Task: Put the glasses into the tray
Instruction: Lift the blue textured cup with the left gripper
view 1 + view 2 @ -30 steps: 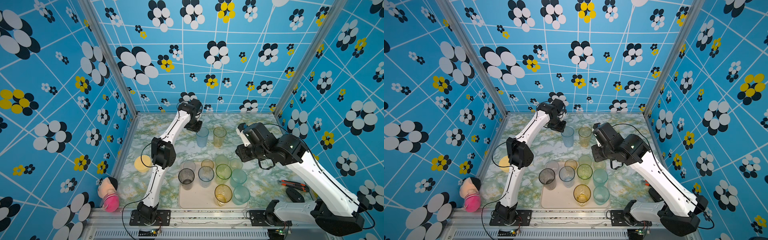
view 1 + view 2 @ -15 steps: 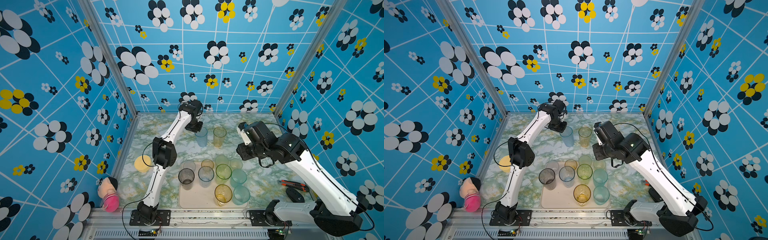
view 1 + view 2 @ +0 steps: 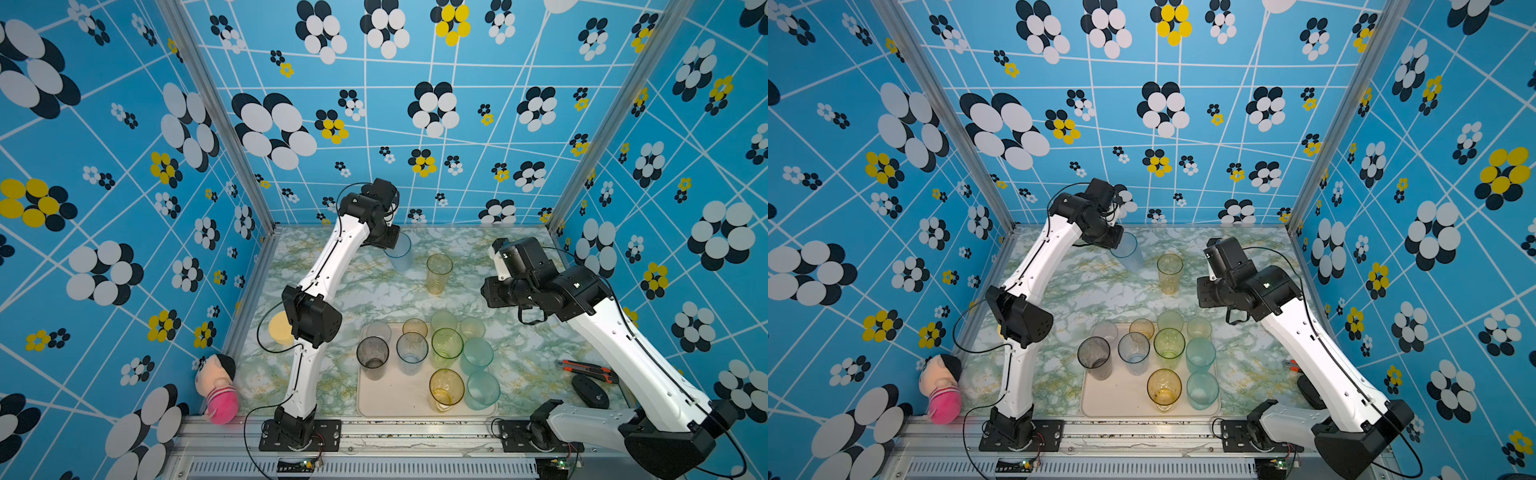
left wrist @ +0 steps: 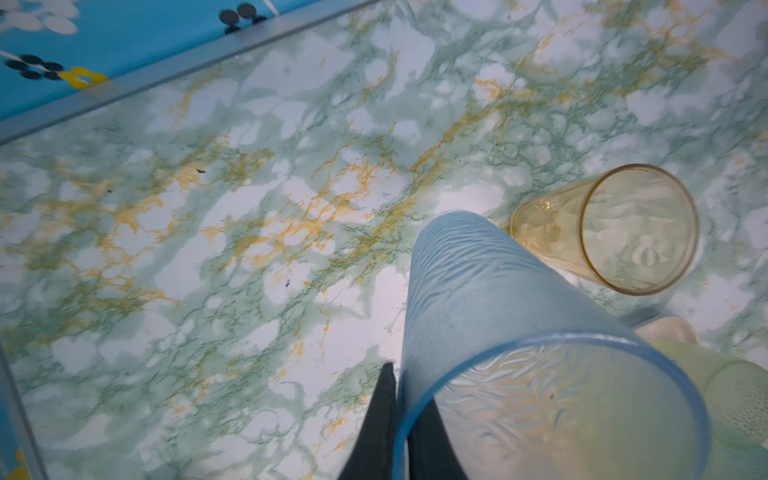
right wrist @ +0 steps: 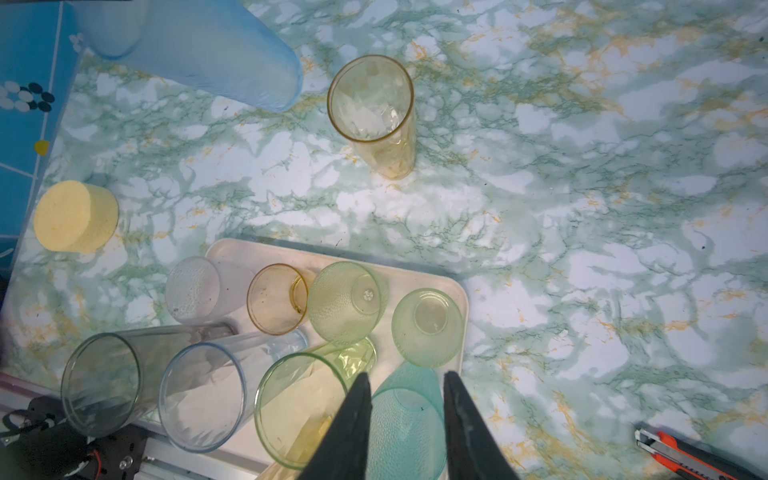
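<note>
left wrist view: left gripper (image 4: 399, 388) pinches the tilted blue glass (image 4: 478, 291) by its rim, far from the tray (image 3: 399, 399). right gripper (image 5: 407, 376) hovers narrowly parted, empty. ten glasses (image 3: 446, 386) stand in the tray; blue glass and amber glass (image 3: 439, 270) are not yet placed.

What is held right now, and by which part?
The left tool pinches the blue glass at its rim, one finger inside, one outside. The right tool is open and holds nothing.
</note>
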Motion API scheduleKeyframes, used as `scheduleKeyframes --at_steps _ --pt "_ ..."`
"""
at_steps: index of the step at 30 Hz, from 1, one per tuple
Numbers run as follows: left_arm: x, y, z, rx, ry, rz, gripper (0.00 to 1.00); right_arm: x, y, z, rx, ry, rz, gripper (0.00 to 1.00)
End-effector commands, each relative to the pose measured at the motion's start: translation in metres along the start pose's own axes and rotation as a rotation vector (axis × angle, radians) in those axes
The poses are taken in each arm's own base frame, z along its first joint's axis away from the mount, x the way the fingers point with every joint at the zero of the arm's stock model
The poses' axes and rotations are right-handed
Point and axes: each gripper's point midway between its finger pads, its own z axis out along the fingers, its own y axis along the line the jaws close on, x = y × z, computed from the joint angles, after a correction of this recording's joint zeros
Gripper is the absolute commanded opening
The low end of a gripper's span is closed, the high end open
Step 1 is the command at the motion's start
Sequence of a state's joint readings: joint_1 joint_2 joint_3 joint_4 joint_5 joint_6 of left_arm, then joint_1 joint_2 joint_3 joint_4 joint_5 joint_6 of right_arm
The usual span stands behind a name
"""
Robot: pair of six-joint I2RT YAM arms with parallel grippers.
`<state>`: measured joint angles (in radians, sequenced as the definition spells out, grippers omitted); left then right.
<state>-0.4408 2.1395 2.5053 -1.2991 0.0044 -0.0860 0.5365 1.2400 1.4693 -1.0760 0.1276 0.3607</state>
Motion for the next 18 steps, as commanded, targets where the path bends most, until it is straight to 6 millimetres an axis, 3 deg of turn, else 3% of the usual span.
scheduleKeyframes --at_steps 1,9,14,18 --pt "-0.003 0.003 -0.065 -0.031 -0.096 -0.011 0.09 -0.007 -0.002 0.007 -0.024 -0.009 0.047 0.32" --pt "0.033 -0.014 -0.159 -0.067 -0.181 0.038 0.09 -0.024 -0.008 0.02 -0.06 -0.034 0.073 0.32" --pt "0.08 -0.037 -0.211 0.023 -0.219 0.09 0.1 -0.03 -0.016 0.024 -0.078 -0.037 0.092 0.32" --pt "0.127 -0.048 -0.24 0.121 -0.205 0.085 0.1 -0.036 -0.021 0.025 -0.092 -0.049 0.085 0.31"
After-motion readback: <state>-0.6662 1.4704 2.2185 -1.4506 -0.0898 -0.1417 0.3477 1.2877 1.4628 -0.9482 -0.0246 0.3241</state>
